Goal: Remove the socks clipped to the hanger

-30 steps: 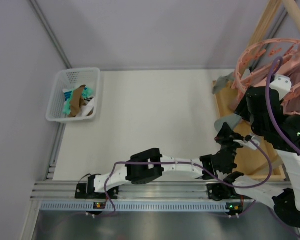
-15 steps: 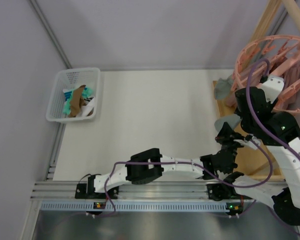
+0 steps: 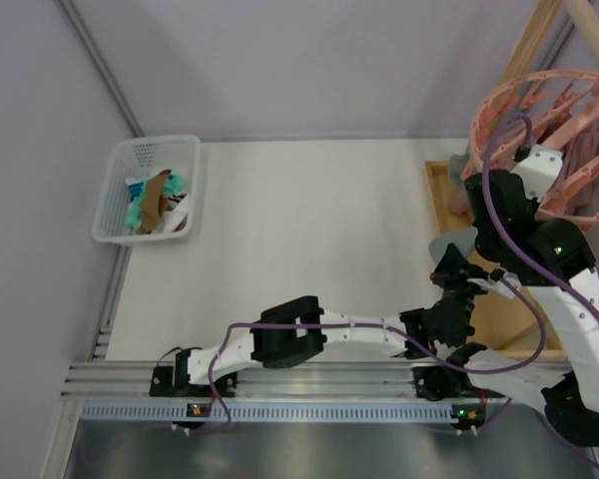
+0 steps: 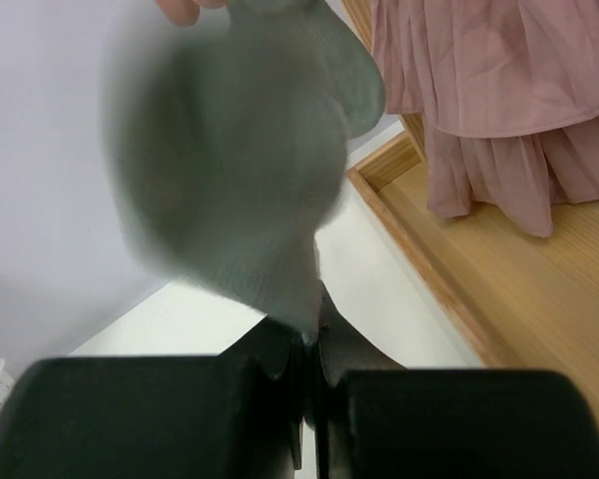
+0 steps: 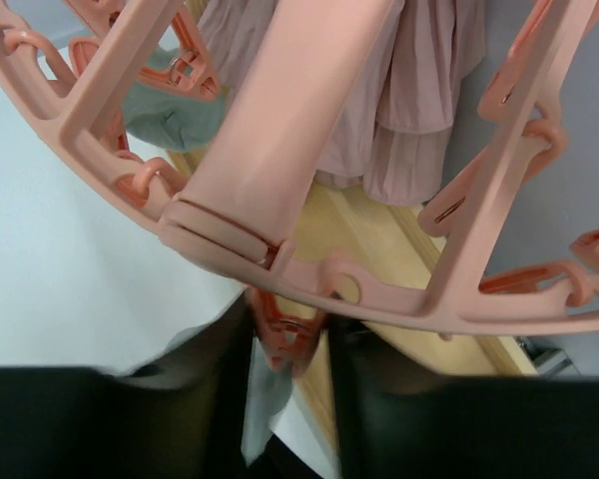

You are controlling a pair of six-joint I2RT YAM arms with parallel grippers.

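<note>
Grey-green sock (image 4: pixel 240 170) hangs from the hanger (image 5: pixel 280 150) at the far right, over the wooden tray (image 3: pixel 489 309). Its lower tip is pinched in the left hand (image 4: pixel 304 347), fingers pressed together on the fabric. In the top view the sock runs up from that hand toward the ring.

Right hand (image 5: pixel 288 331) is up under the ring. Its fingers sit on either side of one clip (image 5: pixel 285 334) and look to be touching both flanks. Pale fabric shows below that clip; probably the same sock, can't confirm. Second sock (image 5: pixel 175 115) is clipped further round the ring. A pink garment (image 4: pixel 499 90) hangs behind.

Step in hand, as I judge it: squeeze the clip open while the left hand draws the sock down.
- Keep the right fingers centred on the clip's wings so they don't slip onto the ring.
- Press until the clip's mouth parts, and only then pull.
- Pull straight down along the sock, gently; a sideways tug swings the whole hanger.
- The left pinch is only on the tip, so watch for slipping.

The basket (image 3: pixel 120 225), far left on the worktop (image 3: pixel 319 220), already holds loose socks (image 3: pixel 155 205). It is the likely drop spot.
</note>
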